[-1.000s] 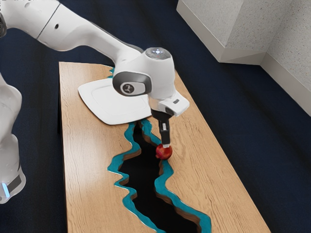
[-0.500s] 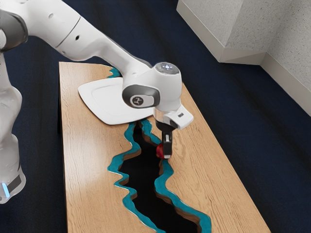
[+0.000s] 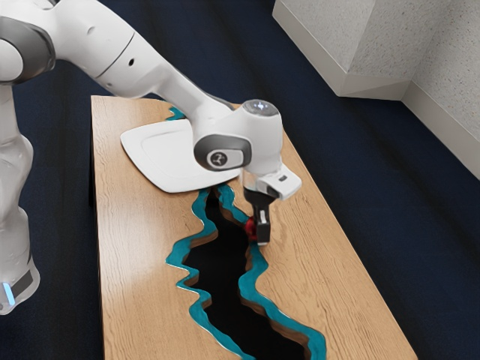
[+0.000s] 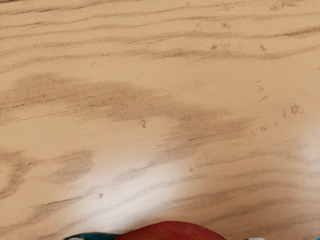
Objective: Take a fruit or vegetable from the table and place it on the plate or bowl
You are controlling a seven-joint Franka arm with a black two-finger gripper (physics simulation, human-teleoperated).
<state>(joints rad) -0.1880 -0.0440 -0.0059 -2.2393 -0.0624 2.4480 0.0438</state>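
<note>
A wooden table (image 3: 142, 247) is carrying everything. The gripper (image 3: 261, 234) is hanging directly over 1 red fruit (image 3: 248, 227), perhaps an apple, at the edge of the teal gap (image 3: 217, 262); its grip I cannot tell. The white plate (image 3: 157, 150) is waiting up-table behind it.

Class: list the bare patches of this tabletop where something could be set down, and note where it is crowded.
Free: the wood strip between the teal-edged gap and the table edge at the exterior view's left; also the wood on the gap's other side. Crowded: the end holding the plate, and around the red fruit under the hand.
</note>
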